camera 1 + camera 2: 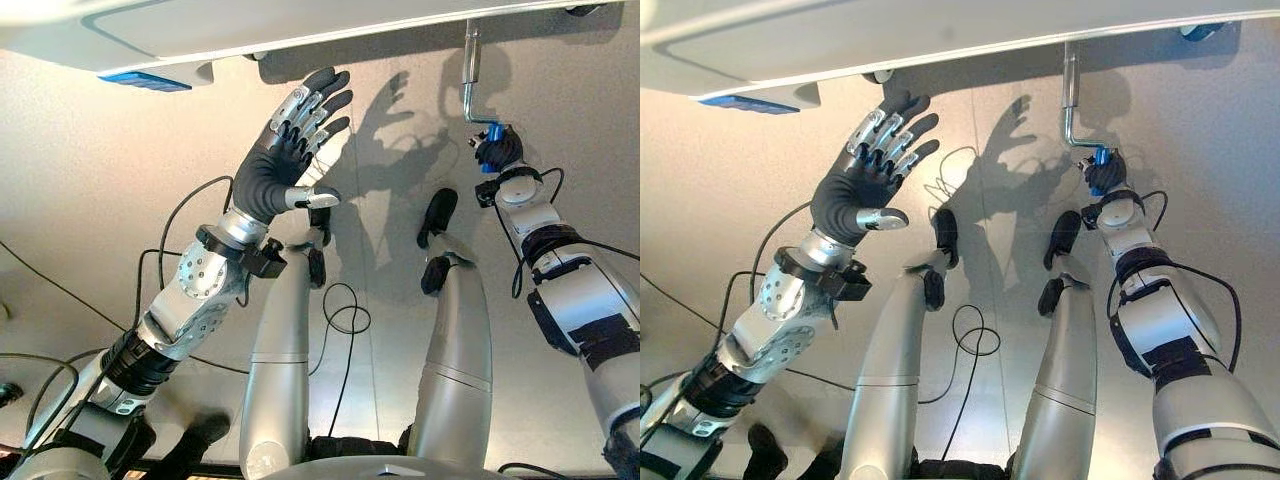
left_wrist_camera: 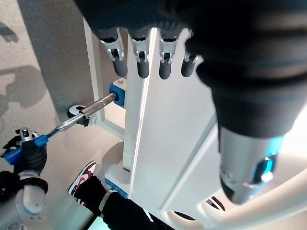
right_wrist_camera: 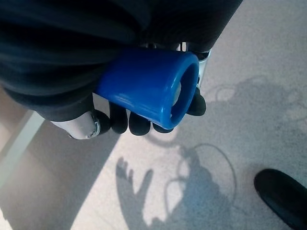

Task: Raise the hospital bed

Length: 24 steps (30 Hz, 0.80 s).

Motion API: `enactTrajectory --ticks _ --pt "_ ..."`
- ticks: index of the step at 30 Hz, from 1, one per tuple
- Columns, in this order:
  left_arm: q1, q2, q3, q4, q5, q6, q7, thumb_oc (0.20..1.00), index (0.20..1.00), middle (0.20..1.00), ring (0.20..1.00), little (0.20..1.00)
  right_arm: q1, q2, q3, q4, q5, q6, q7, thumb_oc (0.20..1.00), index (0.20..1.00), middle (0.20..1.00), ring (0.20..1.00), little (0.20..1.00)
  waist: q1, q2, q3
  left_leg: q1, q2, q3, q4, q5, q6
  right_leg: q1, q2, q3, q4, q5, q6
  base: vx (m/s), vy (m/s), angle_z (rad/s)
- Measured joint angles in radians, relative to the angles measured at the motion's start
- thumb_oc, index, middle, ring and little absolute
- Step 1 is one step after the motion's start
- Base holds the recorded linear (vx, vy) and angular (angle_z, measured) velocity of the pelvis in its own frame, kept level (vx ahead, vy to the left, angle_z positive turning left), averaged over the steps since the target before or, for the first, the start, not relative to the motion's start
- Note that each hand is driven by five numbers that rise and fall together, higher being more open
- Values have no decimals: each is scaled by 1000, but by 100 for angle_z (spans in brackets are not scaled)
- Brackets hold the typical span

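We see the bed (image 1: 200, 30) as a white footboard across the top of the head views, with a blue fitting (image 1: 145, 81) under its left part. A metal crank (image 1: 471, 85) hangs down from the bed's underside on the right, bends sideways and ends in a blue grip (image 3: 148, 86).

Our right hand (image 1: 497, 150) is closed round the grip: in the right wrist view the dark fingertips (image 3: 130, 123) curl under the blue sleeve and the open end of the sleeve pokes out past them. In the left wrist view we also see this hand (image 2: 29, 153) at the far end of the crank shaft (image 2: 91, 109), which runs back to a blue socket (image 2: 117, 93) on the bed frame.

Our left hand (image 1: 285, 150) is raised with fingers straight and spread, thumb (image 1: 310, 197) out to the side, holding nothing. Its fingertips reach up to just below the footboard edge; we cannot tell from the head views whether they touch it. In the left wrist view the fingers (image 2: 139, 60) lie straight in a row near the white panel (image 2: 168, 129).

A person's shoe (image 2: 81, 175) and dark trouser leg (image 2: 122, 213) show by the foot of the bed in that view. The floor (image 1: 90, 200) is pale grey.
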Motion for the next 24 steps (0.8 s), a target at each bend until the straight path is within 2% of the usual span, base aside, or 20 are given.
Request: enactTrajectory --ticks 11,19,24 --pt "-1 -50 4 1 0 5 36 1000 1000 1000 1000 1000 8 116 44 -40 -1 39 4 200 200 200 200 200 12 4 1 11 15 -6 5 -10 -17 -4 10 -7 35 -27 -18 0 1 0" --pt "21 -56 42 5 0 8 64 1000 1000 1000 1000 1000 19 145 123 -113 -40 59 12 200 200 200 200 200 8 4 1 17 18 -6 -1 -10 -22 -4 12 -8 38 -34 -25 0 0 0" --pt "32 -55 44 6 0 10 68 1000 1000 1000 1000 1000 43 145 159 -245 -41 86 36 200 200 200 200 200 2 4 1 17 22 -7 -4 -11 -24 -4 17 -9 36 -35 -27 0 0 0"
